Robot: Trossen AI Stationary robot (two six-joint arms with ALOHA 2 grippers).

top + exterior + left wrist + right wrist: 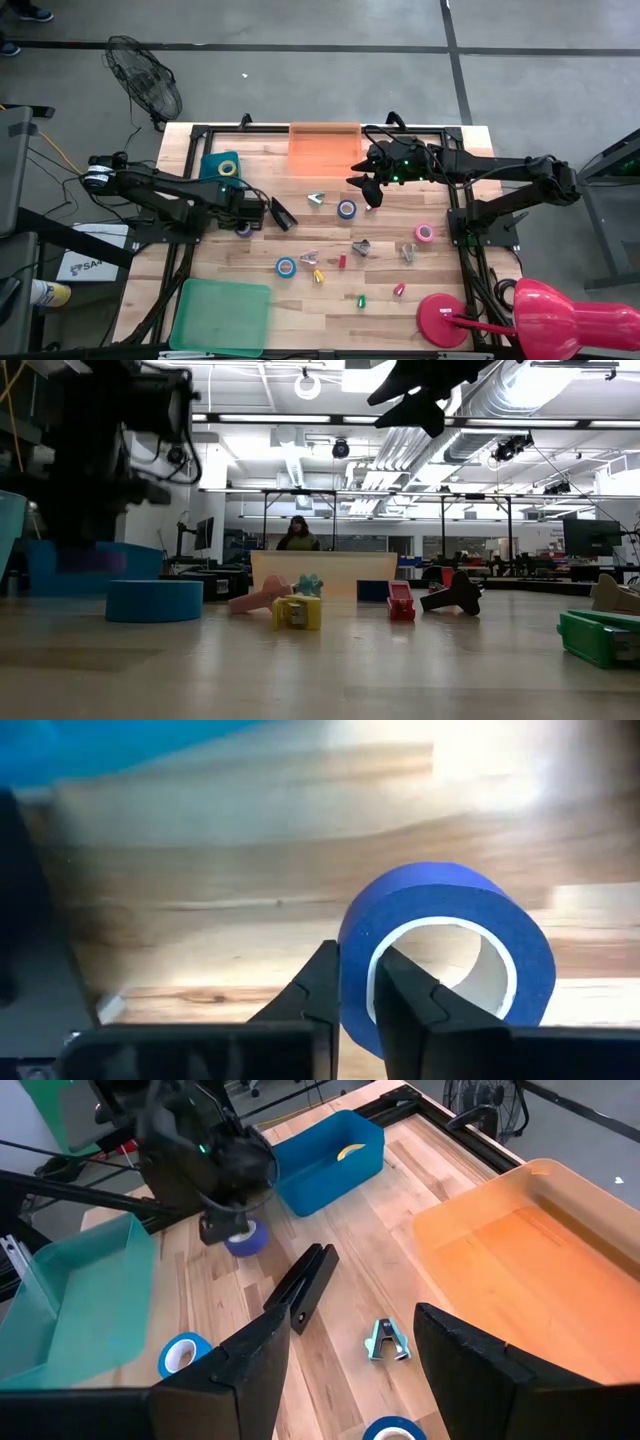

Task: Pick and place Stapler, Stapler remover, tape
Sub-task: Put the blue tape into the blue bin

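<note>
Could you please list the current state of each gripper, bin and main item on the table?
Left gripper: shut on purple tape.
Right gripper: open, empty, above the table.
Stapler: closed, lying flat.
Blue bin: holds yellow tape.
Orange bin: empty.
Green bin: empty.

blue tape (pixel 445 955), black stapler (pixel 302 1288), orange bin (pixel 540 1260)
</note>
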